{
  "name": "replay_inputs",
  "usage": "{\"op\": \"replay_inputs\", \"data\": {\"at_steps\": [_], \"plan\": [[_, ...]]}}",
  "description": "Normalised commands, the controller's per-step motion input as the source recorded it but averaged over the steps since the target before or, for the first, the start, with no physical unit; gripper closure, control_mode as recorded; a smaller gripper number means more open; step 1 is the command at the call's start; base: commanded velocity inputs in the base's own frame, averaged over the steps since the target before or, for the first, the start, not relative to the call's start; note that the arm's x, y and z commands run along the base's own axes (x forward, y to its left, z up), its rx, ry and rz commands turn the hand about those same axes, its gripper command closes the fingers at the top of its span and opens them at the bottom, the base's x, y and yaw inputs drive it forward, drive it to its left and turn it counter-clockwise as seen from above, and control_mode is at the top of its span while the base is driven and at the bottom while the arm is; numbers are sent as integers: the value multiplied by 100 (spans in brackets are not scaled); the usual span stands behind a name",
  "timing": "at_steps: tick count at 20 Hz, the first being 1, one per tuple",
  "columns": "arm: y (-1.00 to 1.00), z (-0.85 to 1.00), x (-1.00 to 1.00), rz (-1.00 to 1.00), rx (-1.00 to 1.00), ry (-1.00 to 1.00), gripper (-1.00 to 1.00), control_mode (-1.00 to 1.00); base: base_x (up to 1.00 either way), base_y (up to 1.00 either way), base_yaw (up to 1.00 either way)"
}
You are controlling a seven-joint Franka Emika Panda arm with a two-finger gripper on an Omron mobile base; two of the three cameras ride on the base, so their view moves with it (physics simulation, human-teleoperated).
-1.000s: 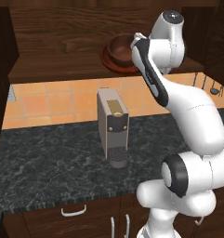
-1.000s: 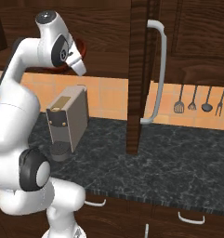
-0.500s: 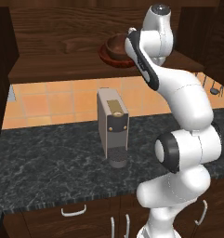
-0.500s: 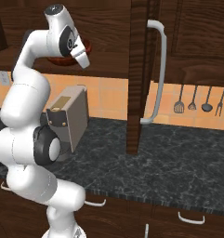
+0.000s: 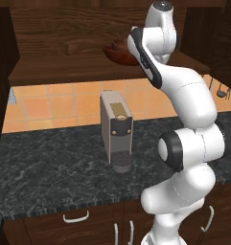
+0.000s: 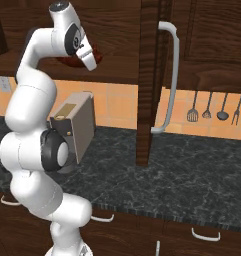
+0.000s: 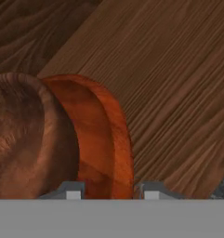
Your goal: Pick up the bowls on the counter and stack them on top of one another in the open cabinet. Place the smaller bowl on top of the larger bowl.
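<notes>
Up at the shelf of the open cabinet (image 5: 64, 48), my pincer (image 7: 108, 193) hangs just over the bowls, its two fingertips (image 7: 72, 191) apart with the rim of the larger bowl (image 7: 114, 135) running up between them. Whether they press on that rim I cannot tell; I see a gap each side. The smaller bowl (image 7: 20, 139) sits inside the wide one, filling the left of my hand view, so the stack looks done and both bowls lie on the plank, off the bench (image 5: 50, 167).

The relation that counts now: the bowls lie straight ahead of my fingertips and a little left, the rim edge in line with my hand. Being round, they have no long axis, and their mouths seem to face up. I judge my next move is to back straight off that rim without dragging it. The coffee machine (image 5: 117, 131) stands well below.
</notes>
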Motion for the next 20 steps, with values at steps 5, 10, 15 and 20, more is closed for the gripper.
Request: {"op": "replay_inputs", "data": {"at_steps": [5,10,15,20], "plan": [[-1,0,-11,0,0,-3,-100,-100,0,0,0],[0,-7,-73,0,0,-16,-100,-100,0,0,0],[0,-10,-80,1,0,-29,-100,-100,0,0,0],[0,-7,-99,8,0,-13,-100,-100,0,0,0]]}}
